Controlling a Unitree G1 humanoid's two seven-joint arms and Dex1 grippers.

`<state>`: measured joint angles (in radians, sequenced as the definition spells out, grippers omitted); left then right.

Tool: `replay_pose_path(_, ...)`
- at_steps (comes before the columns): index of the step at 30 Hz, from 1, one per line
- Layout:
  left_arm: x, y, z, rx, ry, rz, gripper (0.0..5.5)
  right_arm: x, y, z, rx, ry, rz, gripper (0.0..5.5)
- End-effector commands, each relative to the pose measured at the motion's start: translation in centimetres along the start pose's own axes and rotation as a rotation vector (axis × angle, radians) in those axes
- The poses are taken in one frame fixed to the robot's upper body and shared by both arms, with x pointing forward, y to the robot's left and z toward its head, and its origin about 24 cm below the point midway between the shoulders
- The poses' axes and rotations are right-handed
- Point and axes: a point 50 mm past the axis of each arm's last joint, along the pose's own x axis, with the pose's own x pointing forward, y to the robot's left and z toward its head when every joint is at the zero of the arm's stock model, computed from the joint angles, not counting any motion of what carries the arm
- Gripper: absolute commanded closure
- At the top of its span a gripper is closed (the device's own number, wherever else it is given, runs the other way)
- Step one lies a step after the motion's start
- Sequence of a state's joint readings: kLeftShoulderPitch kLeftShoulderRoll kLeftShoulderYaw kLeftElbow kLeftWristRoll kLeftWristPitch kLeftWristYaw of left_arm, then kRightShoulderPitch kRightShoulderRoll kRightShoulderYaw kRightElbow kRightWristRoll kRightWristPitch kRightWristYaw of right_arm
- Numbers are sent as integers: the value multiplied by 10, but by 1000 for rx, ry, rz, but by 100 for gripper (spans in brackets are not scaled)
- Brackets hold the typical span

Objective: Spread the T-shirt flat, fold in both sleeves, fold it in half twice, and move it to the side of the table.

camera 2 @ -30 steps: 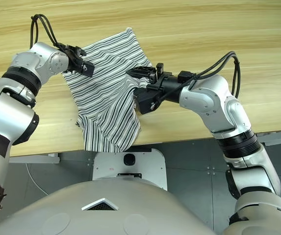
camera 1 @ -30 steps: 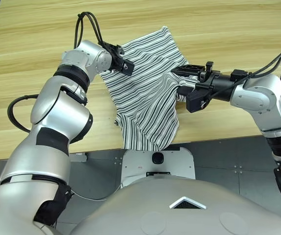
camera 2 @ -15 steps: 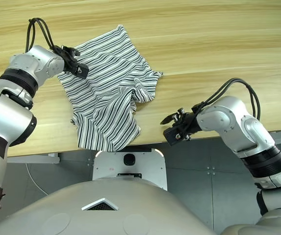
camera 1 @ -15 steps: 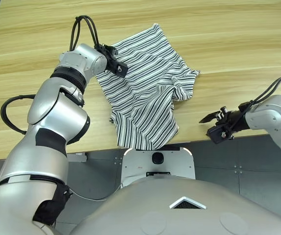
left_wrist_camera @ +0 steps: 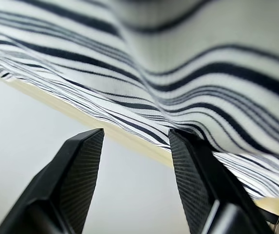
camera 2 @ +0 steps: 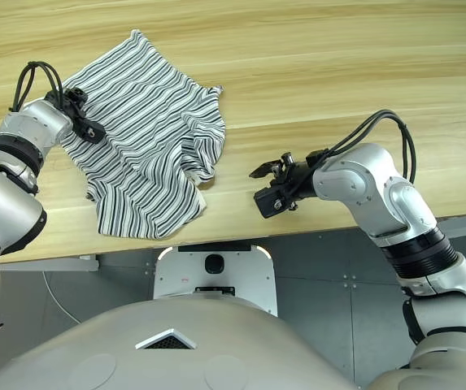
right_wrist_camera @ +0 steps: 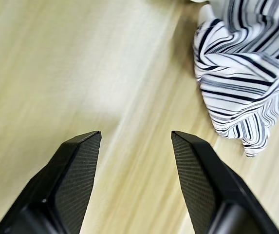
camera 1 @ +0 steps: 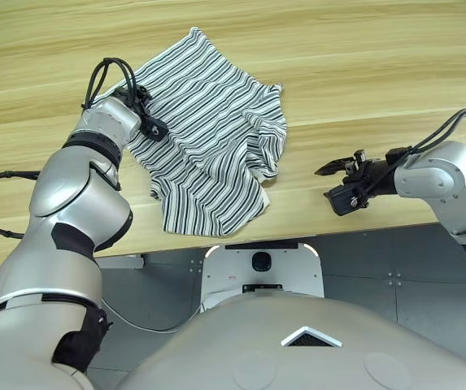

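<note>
The black-and-white striped T-shirt point(camera 1: 212, 138) lies crumpled on the wooden table point(camera 1: 363, 73), left of centre, with its hem near the front edge. My left gripper point(camera 1: 153, 127) is at the shirt's left edge. In the left wrist view its fingers point(left_wrist_camera: 81, 180) stand apart and the striped cloth point(left_wrist_camera: 202, 63) drapes just past their tips. My right gripper point(camera 1: 332, 182) hovers open over bare wood to the right of the shirt, close to the front edge. The bunched right edge of the shirt point(right_wrist_camera: 241, 92) lies a little beyond the right gripper's fingers point(right_wrist_camera: 76, 180).
Bare wood stretches across the far side and the whole right half of the table. The table's front edge point(camera 1: 363, 231) runs just below the right gripper, and grey floor point(camera 1: 395, 284) lies below it.
The right gripper let go of the shirt and pulled back to the right, near the front edge. The left gripper moved left and dragged the shirt with it, so the hanging part now lies on the table.
</note>
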<state>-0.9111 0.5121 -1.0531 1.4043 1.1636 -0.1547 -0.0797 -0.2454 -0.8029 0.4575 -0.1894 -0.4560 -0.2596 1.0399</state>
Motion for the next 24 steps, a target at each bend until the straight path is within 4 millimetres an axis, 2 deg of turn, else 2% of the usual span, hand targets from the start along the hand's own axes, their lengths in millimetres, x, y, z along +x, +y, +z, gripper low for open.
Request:
replay_pose_path(1,0,-14,-5,49,37,-31,301,4,-23,4,-47,-12,-160,282)
replay_pose_path(8,-9,27,-43,17,163,182,301,22,-38,9,-48,-49,-307,282)
replay_pose_path(11,-17,48,-61,-174,175,248,301,28,-41,10,-38,-70,-337,282)
replay_pose_path(16,-29,78,-78,-569,99,348,301,49,-54,2,40,-89,-419,282)
replay_pose_path(18,-34,96,-75,-712,-19,443,301,55,-64,-6,95,-77,-475,282)
replay_pose_path(20,-36,106,-61,-799,-197,477,301,56,-74,-14,142,-66,-531,282)
replay_pose_path(22,-40,103,-36,-830,-468,444,301,56,-85,-21,188,-51,-592,282)
replay_pose_path(24,-48,91,-13,-797,-712,389,301,57,-91,-26,223,-48,-614,282)
